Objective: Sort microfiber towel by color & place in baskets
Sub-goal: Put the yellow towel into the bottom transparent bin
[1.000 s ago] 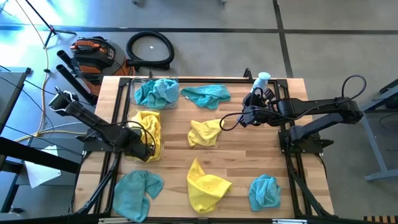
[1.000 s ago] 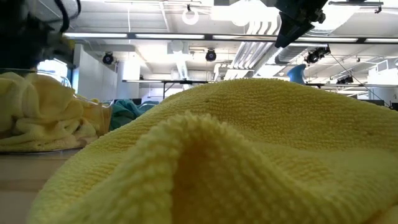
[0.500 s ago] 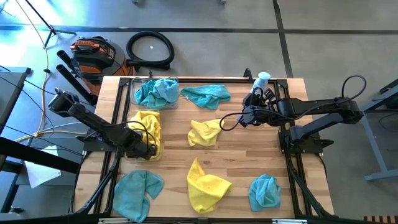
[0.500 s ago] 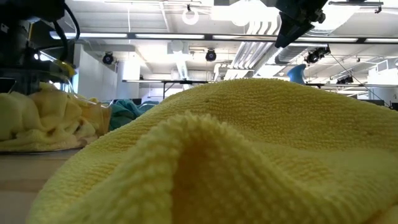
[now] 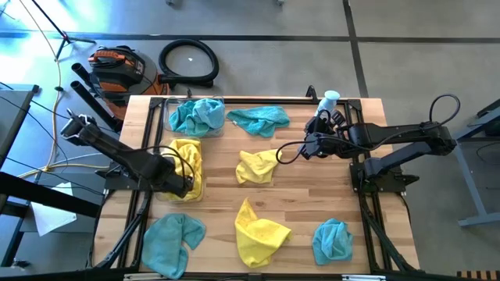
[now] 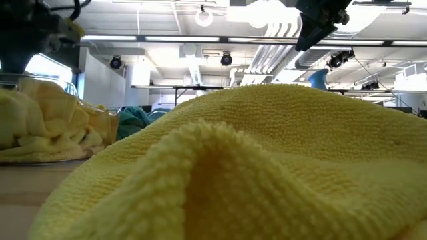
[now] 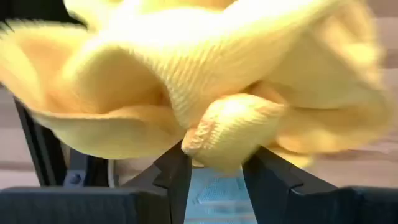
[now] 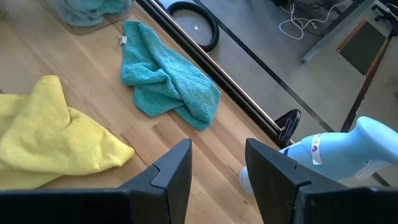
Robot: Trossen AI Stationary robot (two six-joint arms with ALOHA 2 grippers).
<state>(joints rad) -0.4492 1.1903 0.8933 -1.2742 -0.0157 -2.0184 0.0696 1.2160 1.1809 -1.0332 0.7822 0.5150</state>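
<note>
**Q:** Which step are you on?

**A:** Dropping off a yellow one. The counter (image 5: 301,187) has towels scattered on it, and my left pincer (image 5: 181,186) hangs over the near end of the yellow basket (image 5: 160,195), which is heaped with yellow towel (image 5: 187,160). A fold of that cloth (image 7: 230,127) sits between my fingers (image 7: 174,174), so I'd call the pincer part open around it, though the wrist camera is so close that I can't swear how firm the pinch is.

**Q:** And next?

**A:** As I judge it, let the fingers part further so the fold drops inside the walls, then lift straight up so nothing drags out with me. After that, the loose ones: ahead of my left pincer lie a teal towel (image 5: 173,242) and a yellow towel (image 5: 258,230).

**Q:** The other arm?

**A:** My right arm reaches in from the far side, wrist tilted downward, right pincer (image 5: 306,148) released and empty above bare wood. Just beside it lies another yellow towel (image 8: 56,134); beyond that, a teal towel (image 8: 168,78) close to the teal basket (image 5: 197,117). A spray bottle (image 8: 339,149) stands close by the wrist.
</note>
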